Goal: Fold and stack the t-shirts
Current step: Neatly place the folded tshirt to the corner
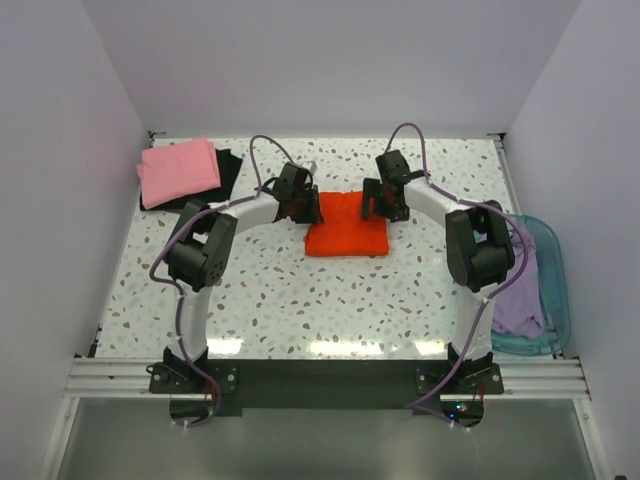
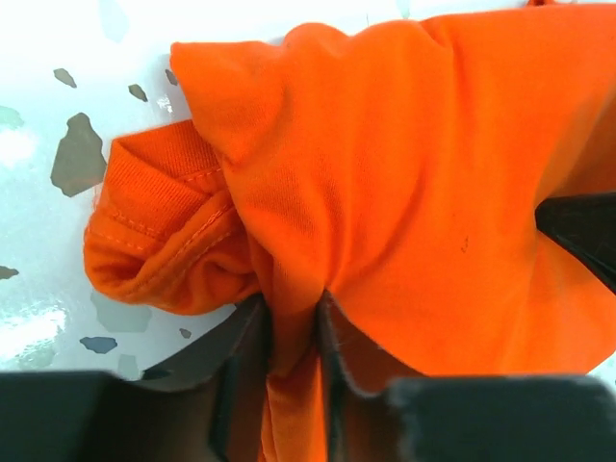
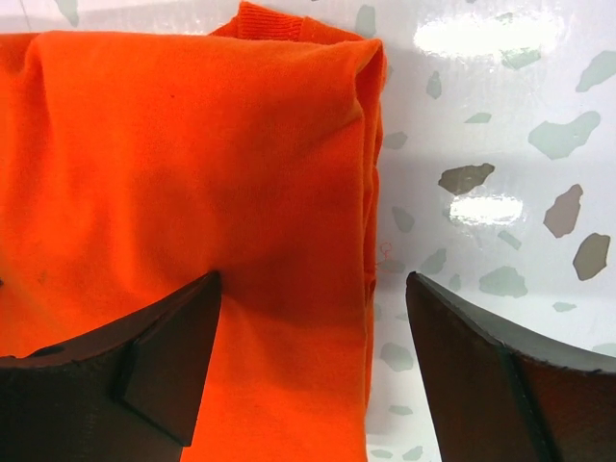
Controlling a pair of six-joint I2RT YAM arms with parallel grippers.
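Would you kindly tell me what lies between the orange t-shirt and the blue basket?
In the top view, the right arm and bare table lie between the orange t-shirt and the blue basket.

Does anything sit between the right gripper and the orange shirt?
Nothing visible does. The right gripper is open directly over the folded edge of the orange shirt, one finger above cloth, the other above the table.
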